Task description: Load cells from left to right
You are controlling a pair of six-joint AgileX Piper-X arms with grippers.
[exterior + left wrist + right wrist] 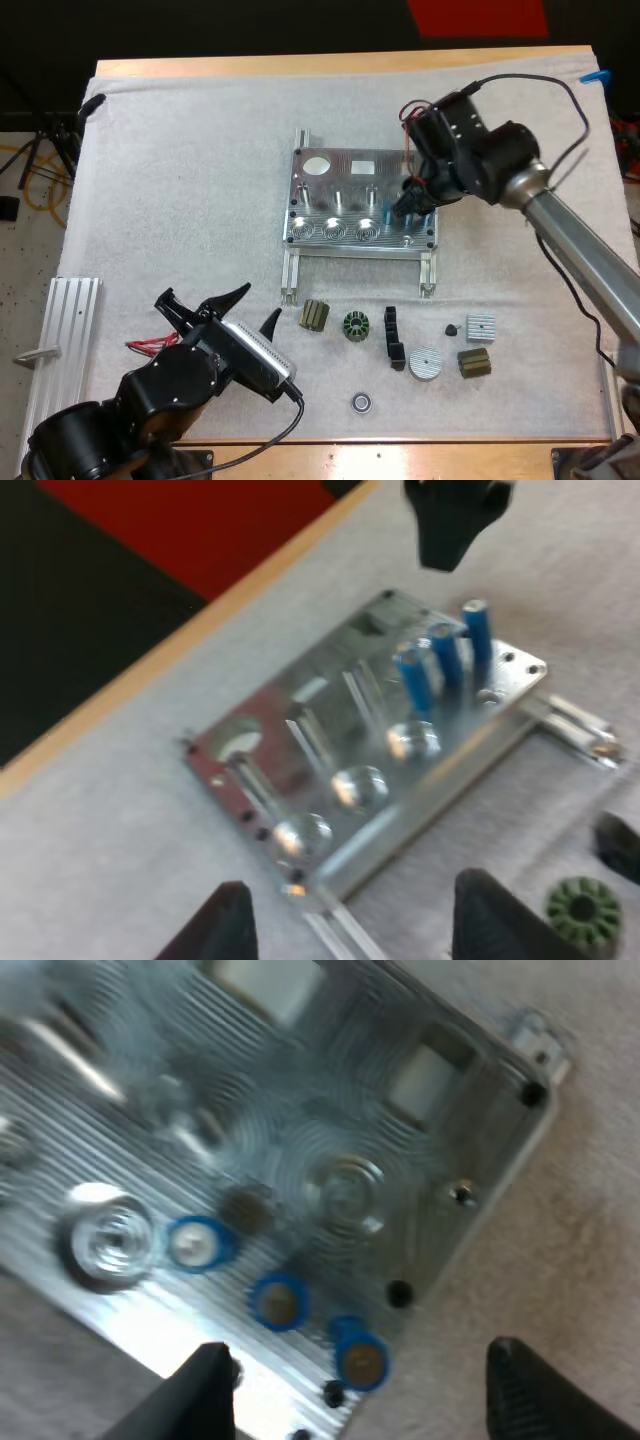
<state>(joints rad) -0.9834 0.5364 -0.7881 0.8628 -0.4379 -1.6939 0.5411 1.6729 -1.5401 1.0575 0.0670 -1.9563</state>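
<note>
**Reference.** Clock directions are read on the high view, with 12 o'clock at the table's far side.

**Fixture.** The fixture (318, 195) lies flat at the centre of the mat (180, 180).

**Contents.**
- Three blue cells (444, 662) stand upright in a close row at the fixture's 3 o'clock end, seated in the plate. From above, in my right wrist view, their round tops line up near the plate's edge, just beside one another.
- Three round wells (358, 786) run along the 6 o'clock edge, from the 9 o'clock end toward the cells. They show bare polished metal.
- Three cut-outs (315, 164), one round and two rectangular, sit along the 12 o'clock edge.

**Right gripper** (402, 208). I hold it over the fixture's 3 o'clock end, above the cells. Its fingers (208, 1392) are spread wide and stand clear of the cells.

**Left gripper** (207, 297). It hovers at 8 o'clock from the fixture, well apart from it and pointed toward it. Its fingers (228, 926) are spread and clear of everything.

**Loose items.**
- Small parts (355, 326) lie scattered on the mat at 6 o'clock from the fixture. They are dark, olive and silver pieces, apart from one another.
- A ribbed metal rail (70, 320) lies at the mat's 8 o'clock edge, near my left arm.
</note>
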